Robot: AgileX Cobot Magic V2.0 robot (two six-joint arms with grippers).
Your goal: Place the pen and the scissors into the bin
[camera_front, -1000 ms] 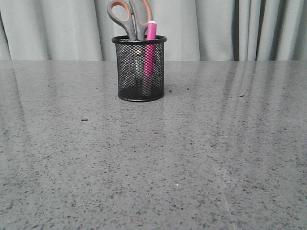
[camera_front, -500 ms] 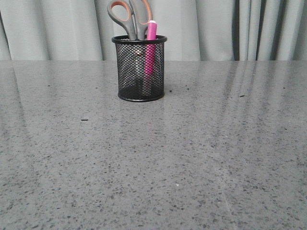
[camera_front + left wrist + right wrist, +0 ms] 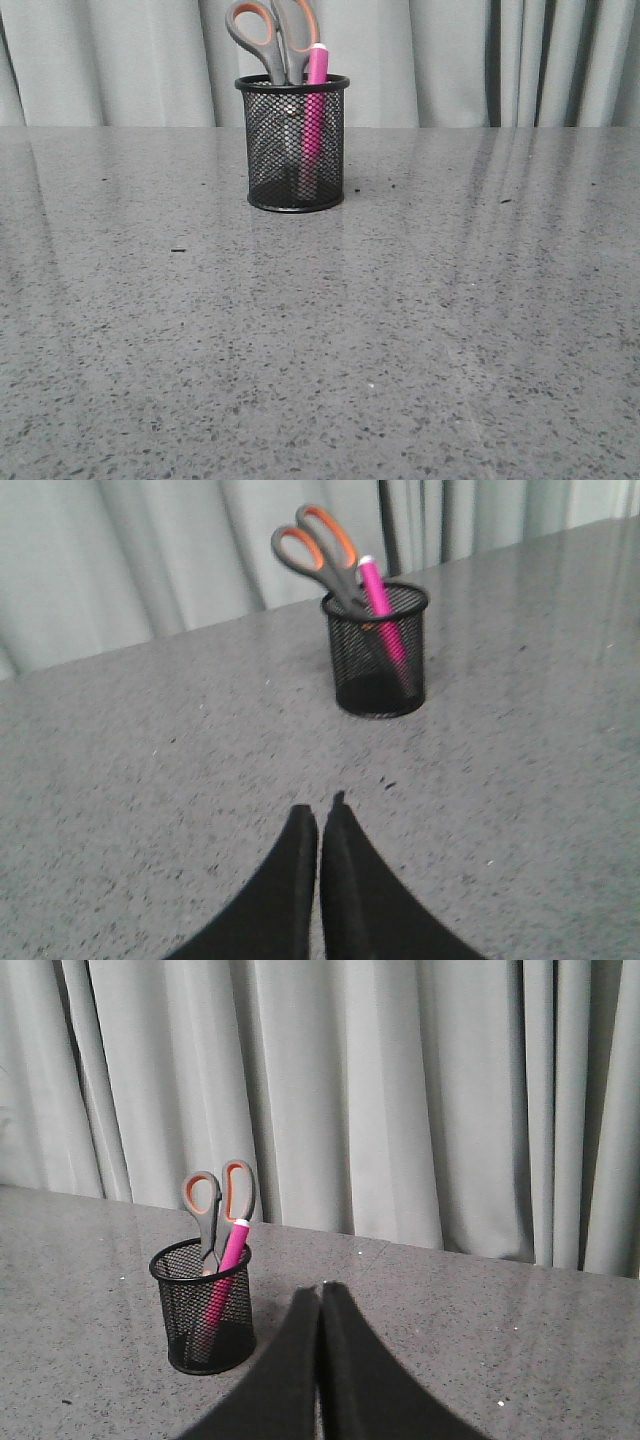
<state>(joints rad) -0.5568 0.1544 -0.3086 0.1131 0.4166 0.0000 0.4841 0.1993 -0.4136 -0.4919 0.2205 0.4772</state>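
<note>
The bin [image 3: 293, 140], a black wire-mesh cup, stands upright at the far middle of the grey table. The scissors [image 3: 272, 38] stand in it, blades down, with the grey and orange handles above the rim. The pink pen [image 3: 315, 100] stands in it beside them. Neither gripper shows in the front view. In the left wrist view the bin [image 3: 378, 650], scissors [image 3: 320, 550] and pen [image 3: 378, 605] lie well beyond my left gripper [image 3: 320, 812], which is shut and empty. In the right wrist view my right gripper [image 3: 321, 1290] is shut and empty, well short of the bin [image 3: 205, 1305], scissors [image 3: 218, 1200] and pen [image 3: 228, 1260].
The grey speckled table [image 3: 400, 330] stretches wide around the bin. Grey curtains [image 3: 450, 60] hang behind its far edge.
The bin with its contents has shifted very slightly right in the front view; otherwise only my left gripper moved, downward.
</note>
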